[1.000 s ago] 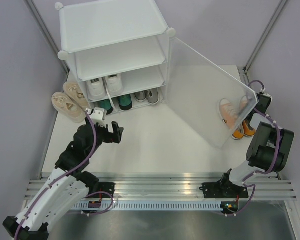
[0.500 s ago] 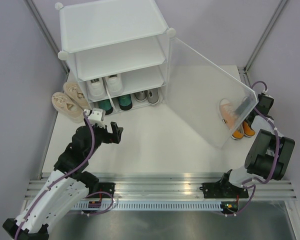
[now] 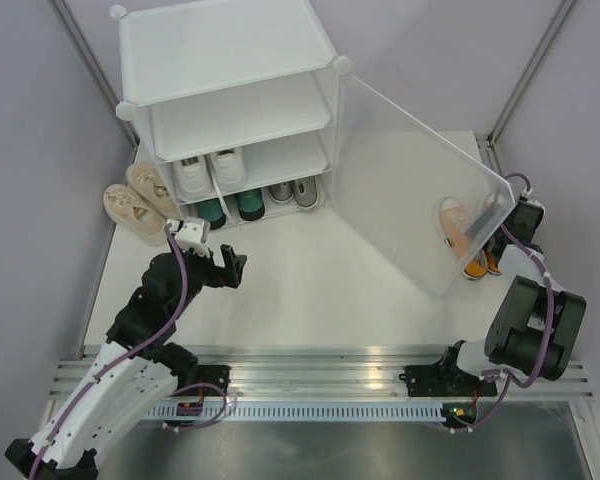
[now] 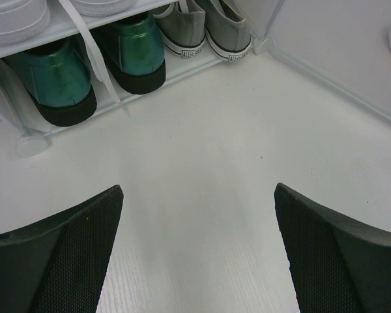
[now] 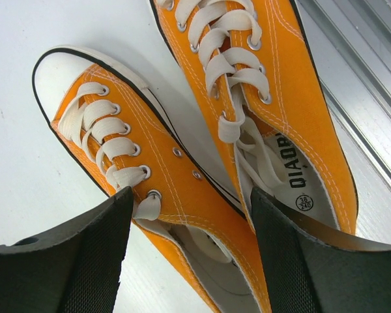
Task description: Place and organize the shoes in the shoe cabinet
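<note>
L fingers point(image 4: 58, 261) wide open, empty, over bare counter point(image 4: 202, 195), facing shoe cabinet point(image 3: 230, 60). Green shoes point(image 4: 127, 55) & grey sneakers point(image 4: 208, 29) on btm tier. R fingers point(image 5: 65, 261) spread apart over heel end of orange sneakers point(image 5: 182, 163), which sit on counter beside open door panel point(image 3: 410, 190).

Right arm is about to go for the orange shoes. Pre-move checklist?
1. Right hand open: ok, fingers straddle one orange shoe at its heel end.
2. Single shoe in the grasp zone: not ok; second orange shoe lies against it, beneath one finger.
3. Door panel open: ok.
4. Route to cabinet: likely not ok; door panel stands between the shoes and the cabinet front.
5. Free shelf: ok, upper tier looks bare.
6. Left hand open, empty: ok.
</note>
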Controlling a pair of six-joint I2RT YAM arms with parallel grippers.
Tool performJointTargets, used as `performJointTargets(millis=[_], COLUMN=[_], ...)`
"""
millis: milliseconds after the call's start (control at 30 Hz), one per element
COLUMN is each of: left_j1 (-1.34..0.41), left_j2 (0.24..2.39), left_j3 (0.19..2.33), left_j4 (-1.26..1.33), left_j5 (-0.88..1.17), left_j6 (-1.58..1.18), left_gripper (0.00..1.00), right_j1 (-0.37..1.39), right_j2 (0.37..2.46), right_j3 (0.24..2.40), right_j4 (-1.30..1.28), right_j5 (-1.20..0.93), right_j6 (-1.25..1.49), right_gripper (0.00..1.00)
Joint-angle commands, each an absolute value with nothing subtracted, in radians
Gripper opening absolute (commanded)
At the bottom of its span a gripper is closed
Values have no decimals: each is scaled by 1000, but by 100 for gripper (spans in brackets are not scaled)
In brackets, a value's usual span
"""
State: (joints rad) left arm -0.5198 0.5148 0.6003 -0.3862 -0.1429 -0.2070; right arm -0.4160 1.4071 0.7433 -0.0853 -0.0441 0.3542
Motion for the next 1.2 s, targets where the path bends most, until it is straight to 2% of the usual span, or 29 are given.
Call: performJointTargets(millis=[0, 333, 433, 467, 533, 667, 733, 1167], left_j1=[-528, -528, -528, -528, -528, -528, -528, -528], left_j2=[508, 500, 503, 502, 502, 497, 495, 469], left_j3=[604, 604, 603, 603, 603, 603, 601, 600], left_j4=[-348, -347, -348, -347, -347, -348, -348, -348], left_j5=[-120, -123, -123, -124, -124, -127, -133, -143], left_j6=[-189, -189, -189, -187, -189, -187, -184, -183], left_gripper=[100, 100, 100, 99, 99, 100, 100, 100], right_j1=[-390, -365, -362, -362, -362, -362, -361, -362], right_j2=[1410, 1552, 1584, 1588, 1586, 1566, 1545, 1221], right_j3=[712, 733, 744, 745, 755, 782, 802, 977], right_j4=[-130, -110, -112, -113, -113, -133, -152, -337], right_j5=[-18, -8, -8, -8, -15, -43, -51, 116], right_j6=[356, 350, 351, 353, 351, 357, 360, 360], right_gripper=[76, 72, 67, 56, 44, 10, 1, 1])
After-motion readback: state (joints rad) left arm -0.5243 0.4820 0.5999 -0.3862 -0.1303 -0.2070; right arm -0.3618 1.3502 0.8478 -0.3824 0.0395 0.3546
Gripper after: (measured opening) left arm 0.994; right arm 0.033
